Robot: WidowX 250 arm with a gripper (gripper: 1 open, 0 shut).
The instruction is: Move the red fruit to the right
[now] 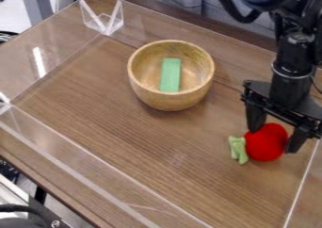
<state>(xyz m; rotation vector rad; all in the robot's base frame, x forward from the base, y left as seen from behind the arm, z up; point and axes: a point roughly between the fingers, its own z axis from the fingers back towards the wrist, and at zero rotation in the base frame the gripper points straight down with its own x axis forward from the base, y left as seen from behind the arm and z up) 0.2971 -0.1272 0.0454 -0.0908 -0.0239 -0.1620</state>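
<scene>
The red fruit (265,145), small and round with its light green leafy top pointing left, lies on the wooden table near the right edge. My gripper (280,130) points straight down over it, open, one finger (254,114) to the fruit's upper left and the other on its right. The fruit rests on the table between the spread fingers and is not gripped.
A wooden bowl (171,74) holding a flat green block (171,73) stands left of the gripper. Clear acrylic walls (51,53) ring the table, and the right wall runs close beside the fruit. A clear V-shaped stand (104,19) sits at the back.
</scene>
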